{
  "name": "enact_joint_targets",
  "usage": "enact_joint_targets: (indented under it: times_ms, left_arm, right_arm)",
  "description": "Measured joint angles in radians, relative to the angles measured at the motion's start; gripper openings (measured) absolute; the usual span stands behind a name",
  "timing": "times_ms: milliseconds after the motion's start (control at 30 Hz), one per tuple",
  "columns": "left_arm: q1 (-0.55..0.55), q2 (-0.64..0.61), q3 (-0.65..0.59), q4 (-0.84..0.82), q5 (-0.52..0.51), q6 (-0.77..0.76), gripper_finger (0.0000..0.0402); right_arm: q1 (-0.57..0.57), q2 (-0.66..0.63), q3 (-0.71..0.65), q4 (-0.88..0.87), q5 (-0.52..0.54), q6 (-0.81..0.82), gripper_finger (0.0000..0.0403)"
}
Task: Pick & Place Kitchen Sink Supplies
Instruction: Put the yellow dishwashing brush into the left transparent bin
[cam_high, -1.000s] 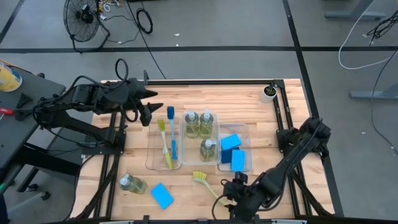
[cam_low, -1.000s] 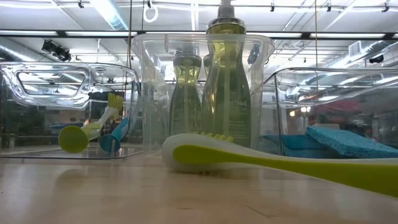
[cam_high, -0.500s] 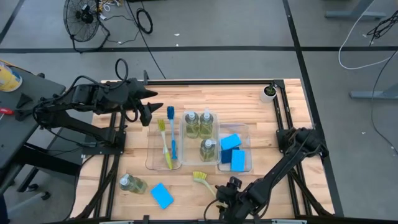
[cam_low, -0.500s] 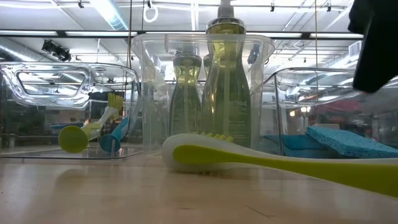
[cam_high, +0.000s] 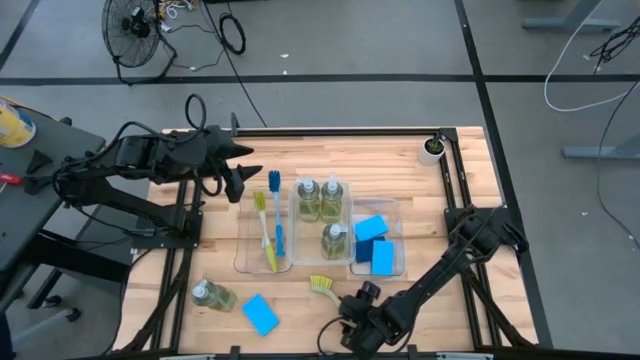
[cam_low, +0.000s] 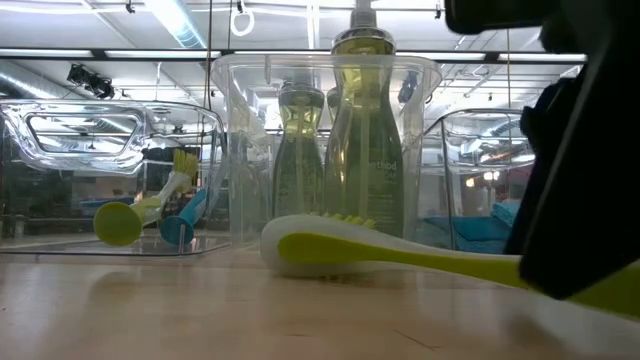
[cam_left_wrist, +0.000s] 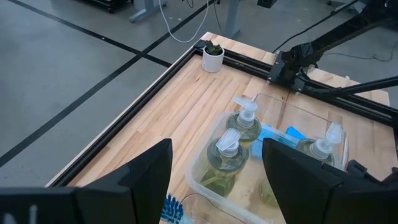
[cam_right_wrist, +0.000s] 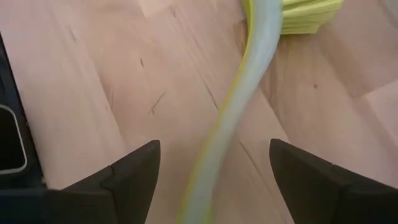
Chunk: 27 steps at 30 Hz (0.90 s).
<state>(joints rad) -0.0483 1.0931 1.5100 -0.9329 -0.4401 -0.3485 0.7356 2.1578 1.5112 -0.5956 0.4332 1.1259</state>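
Now the right pincer (cam_high: 352, 330), fingers spread wide, hovers low in frame over the handle of the loose yellow-green brush (cam_high: 328, 291) on the bench (cam_high: 300, 150). Next, I'd judge: descend and clamp. Left pincer (cam_high: 243, 180), spread, waits upper left.

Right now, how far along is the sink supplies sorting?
Done: two brushes, three soap bottles and three blue sponges sit in the clear trays. In hand: the open right gripper straddles the loose yellow-green brush handle. Left: one soap bottle and one sponge on the table.
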Motion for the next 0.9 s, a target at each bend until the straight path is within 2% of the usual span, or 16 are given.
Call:
enact_joint_targets:
  times_ms: [167,300,900]
  left_arm:
    - [0.000,0.000,0.000,0.000,0.000,0.000,0.0252]
    - [0.000,0.000,0.000,0.000,0.000,0.000,0.0252]
    - [0.000,0.000,0.000,0.000,0.000,0.000,0.0252]
  right_arm:
    - [-0.009,0.002,0.000,0.014,0.018,-0.001,0.0293]
    - [-0.018,0.002,0.000,0.013,-0.003,-0.005,0.0266]
    - [-0.020,0.002,0.000,0.040,-0.087,0.007,0.0051]
